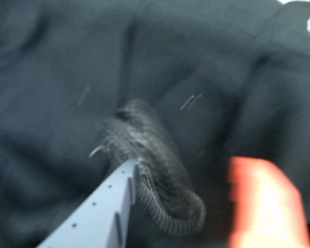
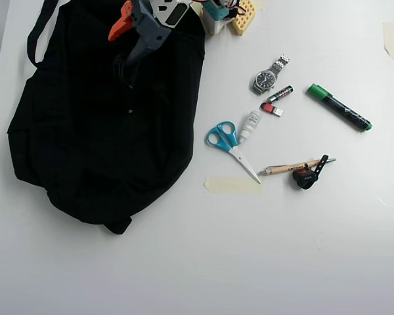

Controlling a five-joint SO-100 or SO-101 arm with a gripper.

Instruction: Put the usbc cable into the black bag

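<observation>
Wrist view: the gripper (image 1: 183, 175), one grey and one orange finger, is spread wide around a coiled braided USB-C cable (image 1: 155, 170), which rests against the grey finger on the black bag (image 1: 57, 77). Overhead view: beyond the bag lie scissors (image 2: 228, 144), a watch (image 2: 266, 78) and a green marker (image 2: 339, 107) on the white table (image 2: 249, 249).

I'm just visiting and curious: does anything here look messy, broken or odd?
Nothing looks broken or spilled. The black bag lies crumpled on the white table, and the gripper is over it with the braided cable bunched by its fingers. The wrist view is blurred. Scissors and a pen lie scattered, untidy but undamaged.
</observation>
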